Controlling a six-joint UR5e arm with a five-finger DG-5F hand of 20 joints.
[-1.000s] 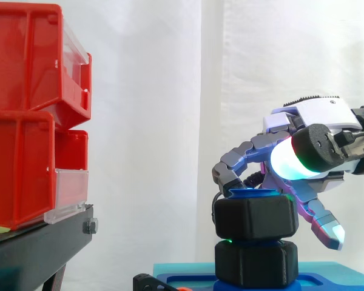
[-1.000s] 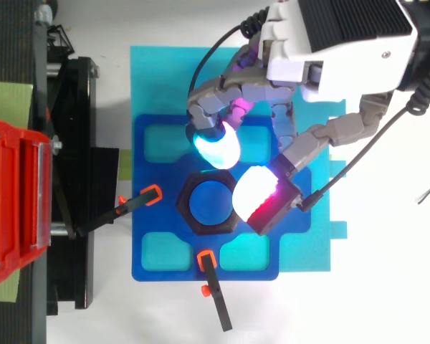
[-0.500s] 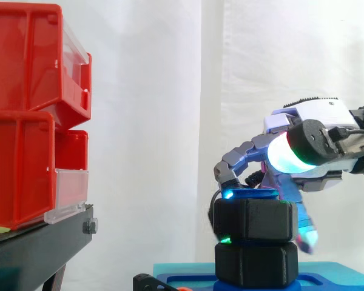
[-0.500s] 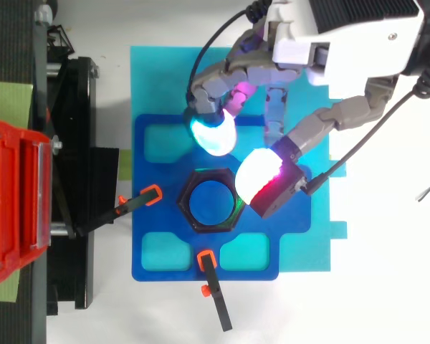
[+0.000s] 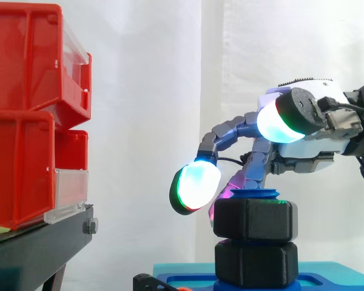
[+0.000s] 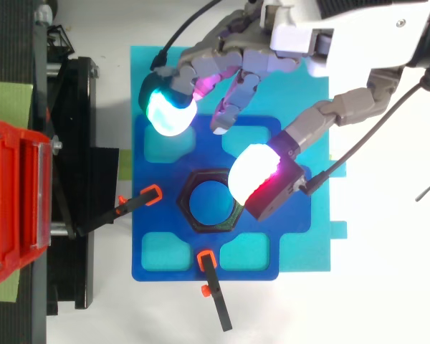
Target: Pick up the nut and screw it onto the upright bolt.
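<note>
So the grip has been let go: a second back the hand (image 6: pixel 344 29) was curled in against the nut (image 5: pixel 255 219), and now it's been opened out and lifted. The fingers are spread and nothing is pinched. One glowing fingertip (image 5: pixel 195 185) has been swung out past the nut toward the far edge of the blue plate (image 6: pixel 140 222). The thumb (image 6: pixel 261 175) looks like it overlaps the nut's rim from above, but in the side view it's held well clear, up over it. The nut itself has been left on the upright bolt (image 6: pixel 209 203), which stands at the middle of the plate. The blue bolt top can be seen poking out above it, and the black hex block (image 5: pixel 255 264) sits just underneath. The flats also look to have been turned a bit compared with a second ago. Best guess is that a turn has just been finished and the hand is being reset for another bite. Picking up looks done and threading looks started, though how far down it's been run can't really be judged.
</note>
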